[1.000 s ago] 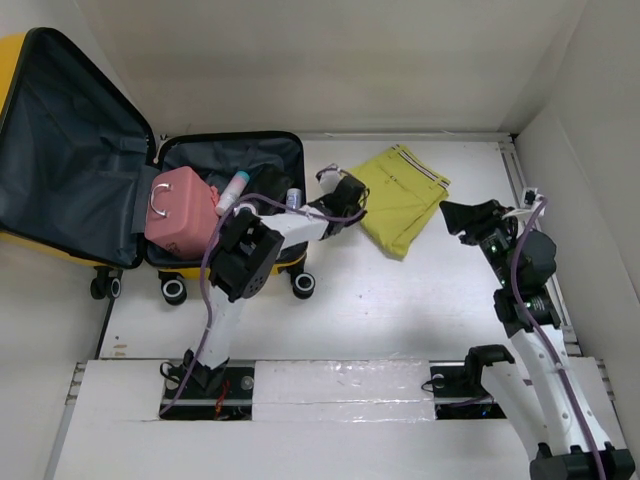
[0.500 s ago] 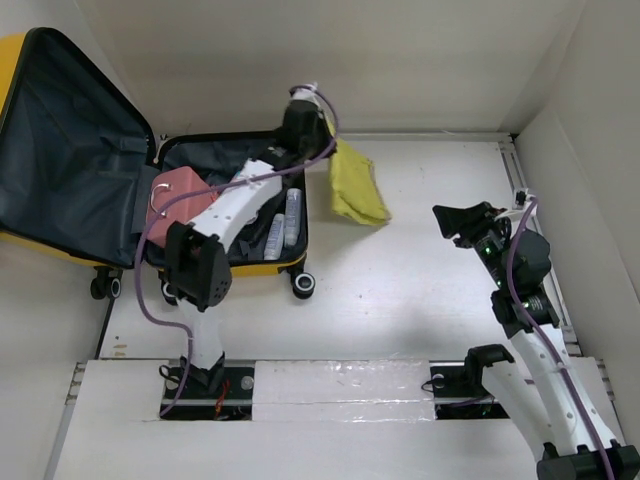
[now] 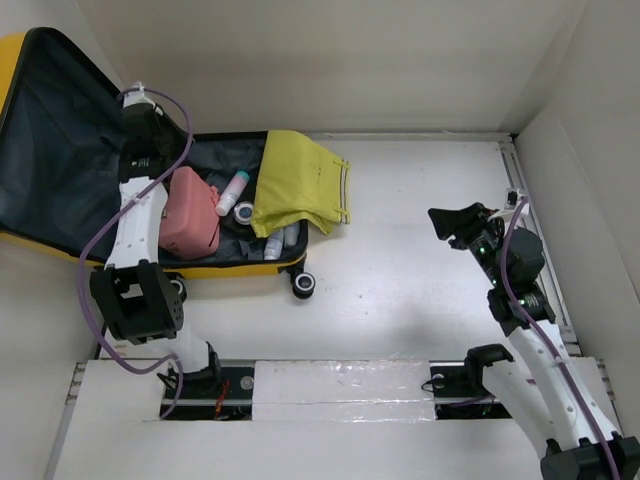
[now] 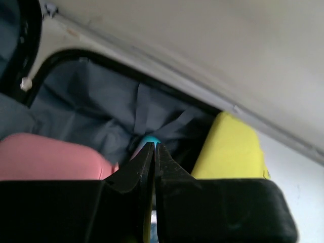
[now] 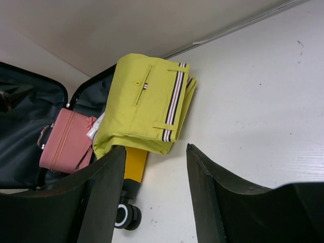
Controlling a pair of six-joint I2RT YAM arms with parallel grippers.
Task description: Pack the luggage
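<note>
Luggage [image 3: 50, 140] lies opened at the far left of the table [image 3: 400, 270]. Its yellow shell shows only as a thin edge around the dark grey lining, and black wheels [image 3: 304, 284] point toward the near side. The lid is thrown back to the left. The base holds a pink case [image 3: 190, 210] and a white bottle [image 3: 233, 192] with a teal cap. A folded yellow garment [image 3: 300, 185] (striped trim at its waistband) lies draped over the base's right rim. The left gripper [image 4: 154, 145] hovers above the far left of the base near the hinge, fingers pressed together with nothing between them. The right gripper [image 5: 155, 148] hangs over the bare table at the right, well apart from the luggage, its jaws partly spread and empty.
</note>
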